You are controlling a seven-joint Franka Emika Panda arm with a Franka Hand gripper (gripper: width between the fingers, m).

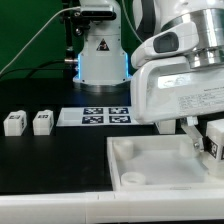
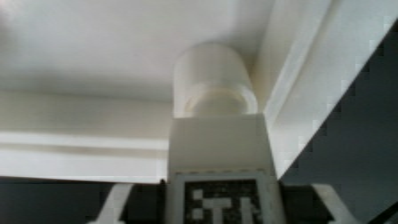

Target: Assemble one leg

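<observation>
The fingers [image 1: 192, 133] are clenched on the leg [image 2: 217, 120], which stands in the round socket at the tray's corner. Hazard: if turned askew, the leg tip binds in the socket, tilts in the grasp and jams or slips free.

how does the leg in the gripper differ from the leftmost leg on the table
The held leg sits in the gripper at the tray; the leftmost leg stands free on the table. The held leg is at the exterior view's right, the leftmost leg far left. Both are small white blocks with tags.
</observation>
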